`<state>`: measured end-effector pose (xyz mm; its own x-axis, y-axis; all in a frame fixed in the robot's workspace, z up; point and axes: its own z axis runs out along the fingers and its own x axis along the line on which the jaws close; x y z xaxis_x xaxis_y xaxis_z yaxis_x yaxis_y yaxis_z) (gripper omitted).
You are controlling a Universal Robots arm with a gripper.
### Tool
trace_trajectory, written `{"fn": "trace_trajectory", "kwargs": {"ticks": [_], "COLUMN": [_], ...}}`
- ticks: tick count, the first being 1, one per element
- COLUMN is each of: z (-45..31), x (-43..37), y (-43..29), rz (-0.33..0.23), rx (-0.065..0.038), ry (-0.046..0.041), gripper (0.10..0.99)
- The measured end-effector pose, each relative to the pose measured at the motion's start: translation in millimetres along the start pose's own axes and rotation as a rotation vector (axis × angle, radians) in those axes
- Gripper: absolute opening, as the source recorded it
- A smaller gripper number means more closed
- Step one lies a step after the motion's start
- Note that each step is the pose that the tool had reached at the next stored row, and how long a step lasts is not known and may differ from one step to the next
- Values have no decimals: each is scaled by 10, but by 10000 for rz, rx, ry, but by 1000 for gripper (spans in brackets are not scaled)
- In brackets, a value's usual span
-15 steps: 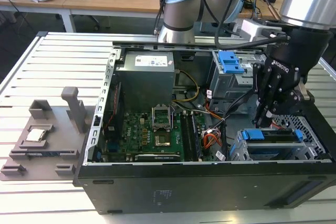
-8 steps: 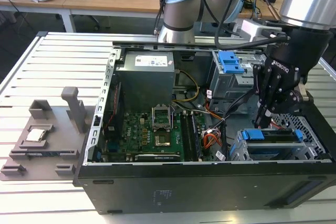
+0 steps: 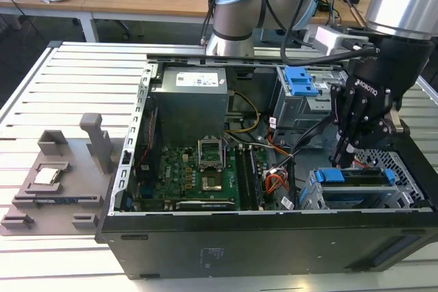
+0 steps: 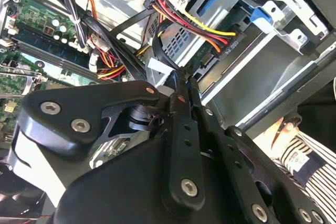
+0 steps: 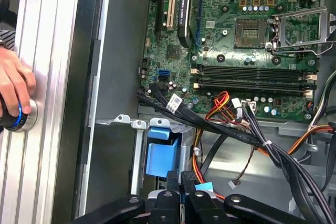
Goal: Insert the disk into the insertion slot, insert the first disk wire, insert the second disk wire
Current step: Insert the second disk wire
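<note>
While disk (image 3: 356, 181) sits seated in insertion slot (image 3: 311, 195) at case's near corner on exterior view's right, we see gripper (image 3: 345, 155) just above it, jaws together on black wire connector (image 4: 167, 80). We note hand (image 5: 13, 85) on tabletop (image 3: 68, 80) rail.

Green motherboard (image 3: 205, 172) as landmark. Toward the exterior view's right of it: silver perforated insertion slot (image 3: 311, 196) around disk (image 3: 356, 177) in bright blue carrier; black gripper (image 3: 344, 157) above. Behind the slot: grey cage with blue latch (image 3: 301, 81). Beside the board: red, yellow, orange and black wires (image 5: 226, 109). Below all: white slatted worktop (image 3: 61, 94). At one edge, second wrist view: black-and-white striped sleeve (image 4: 307, 156).
</note>
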<state>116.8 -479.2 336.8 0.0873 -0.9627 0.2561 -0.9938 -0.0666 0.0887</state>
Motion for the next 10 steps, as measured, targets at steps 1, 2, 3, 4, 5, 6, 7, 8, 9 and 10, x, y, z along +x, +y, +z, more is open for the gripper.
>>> {"fn": "trace_trajectory", "kwargs": {"ticks": [1,2,3,4,5,6,7,8,9,10], "z": [-3,-16,-55,-55,-48,-42,-34,-28,-18,-4], "x": [11,19,45,78,103,123,144,160,193,245], "y": [-7,-9,-8,-10,-8,-7,-6,-5,-3,-2], "rz": [1,1,2,-5,-8,-14,-25,-36,-61,-86], "rx": [-2,-2,-4,-6,-3,1,11,23,55,83], "ry": [-2,0,-5,-47,-115,-188,-326,-475,-845,-1164], "gripper": [141,141,141,141,141,141,141,141,141,141]}}
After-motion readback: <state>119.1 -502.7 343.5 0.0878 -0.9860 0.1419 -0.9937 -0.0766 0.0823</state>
